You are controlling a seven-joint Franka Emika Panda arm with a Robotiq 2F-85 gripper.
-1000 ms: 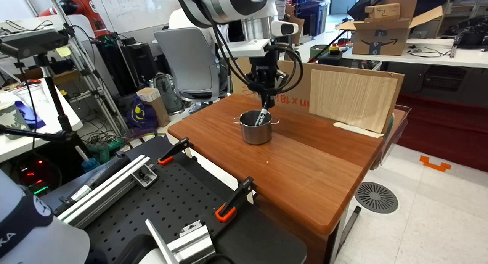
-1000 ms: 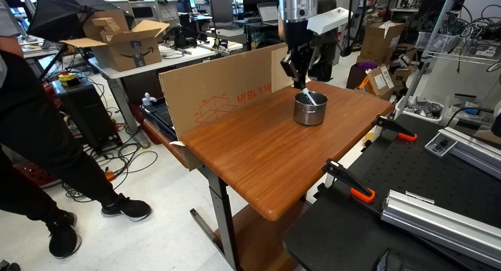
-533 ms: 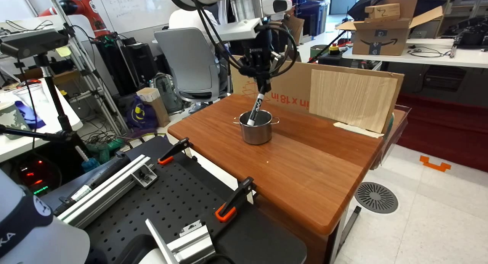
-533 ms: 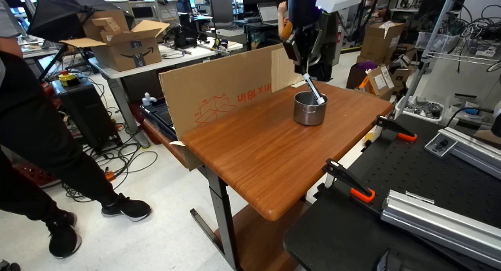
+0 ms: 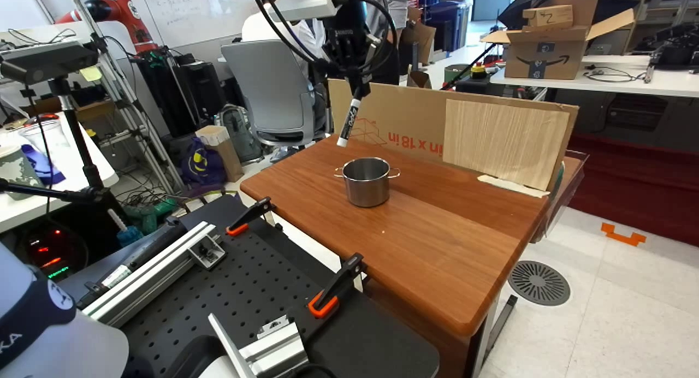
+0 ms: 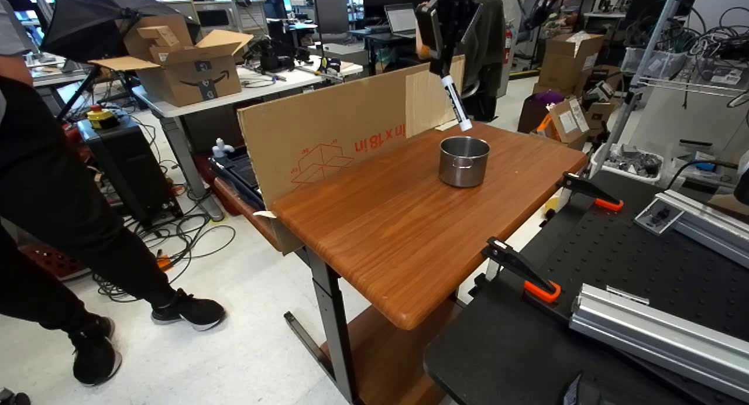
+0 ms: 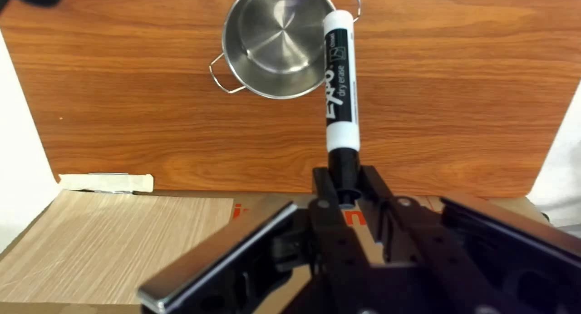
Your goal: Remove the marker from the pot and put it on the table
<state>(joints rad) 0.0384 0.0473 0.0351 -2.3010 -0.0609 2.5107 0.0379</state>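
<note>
My gripper is shut on the dark cap end of the marker, as the wrist view [image 7: 344, 173] shows. The gripper also shows in both exterior views [image 5: 357, 88] [image 6: 443, 67]. The marker [image 7: 341, 78] hangs tilted, its white end down, in the air above the level of the pot's rim; it also shows in both exterior views [image 5: 349, 122] [image 6: 456, 103]. The silver pot [image 5: 367, 191] stands upright on the table [image 5: 437, 247] and looks empty inside in the wrist view [image 7: 272, 85]. It also shows in an exterior view [image 6: 462, 170].
A cardboard panel [image 6: 327, 136] stands upright along the table's edge, with a pale board [image 5: 505, 140] on it. Black clamps with orange handles [image 5: 338, 285] [image 5: 248, 217] sit at the opposite edge, beside a black perforated bench [image 5: 235, 290].
The gripper has risen with the marker in it. The marker's lower end was inside the pot and is now above it, shifted left in an exterior view. The pot has not moved.
</note>
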